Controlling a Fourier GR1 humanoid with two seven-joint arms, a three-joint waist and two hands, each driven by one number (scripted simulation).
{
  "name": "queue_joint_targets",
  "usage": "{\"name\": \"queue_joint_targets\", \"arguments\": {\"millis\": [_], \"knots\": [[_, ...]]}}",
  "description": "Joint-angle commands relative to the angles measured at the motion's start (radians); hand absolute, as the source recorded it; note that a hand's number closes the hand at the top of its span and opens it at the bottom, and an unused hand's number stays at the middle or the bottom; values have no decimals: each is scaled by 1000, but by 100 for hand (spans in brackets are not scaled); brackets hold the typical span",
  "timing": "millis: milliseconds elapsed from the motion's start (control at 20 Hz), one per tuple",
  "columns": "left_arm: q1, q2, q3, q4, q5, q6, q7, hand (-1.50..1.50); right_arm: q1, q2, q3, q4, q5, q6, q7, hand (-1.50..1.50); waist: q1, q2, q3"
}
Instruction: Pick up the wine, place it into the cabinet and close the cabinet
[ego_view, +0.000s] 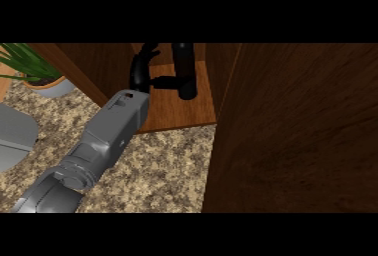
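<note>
Wine bottle (184, 70) stands upright inside the cabinet (188, 107), just right of the left hand (142, 72), whose thumb and fingers are open beside it; door (295, 130) open.

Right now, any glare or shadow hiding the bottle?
Head view: no glare; the counter is evenly lit. Head view: the cabinet is dim inside, so the dark bottle and the black left hand open beside it blend together. Head view: the door blocks the right side.
</note>
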Motion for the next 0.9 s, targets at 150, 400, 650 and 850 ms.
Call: {"name": "queue_joint_targets", "arguments": {"millis": [150, 400, 650, 850], "knots": [[-25, 11, 23, -14, 13, -72, -27, -150, 43, 0, 19, -114, -53, 9, 37, -150, 3, -1, -1], [-20, 27, 82, -52, 68, -190, -78, 150, 54, -15, -2, -103, -49, 24, 19, -150, 11, -1, -2], [-26, -5, 100, -76, 82, -298, -111, 150, 85, -21, -14, -150, -71, 25, 32, -150, 30, -15, 0], [-60, -47, 105, -87, 84, -333, -101, -150, 87, -18, 1, -190, -39, 1, 77, -150, 50, -25, 0]]}}
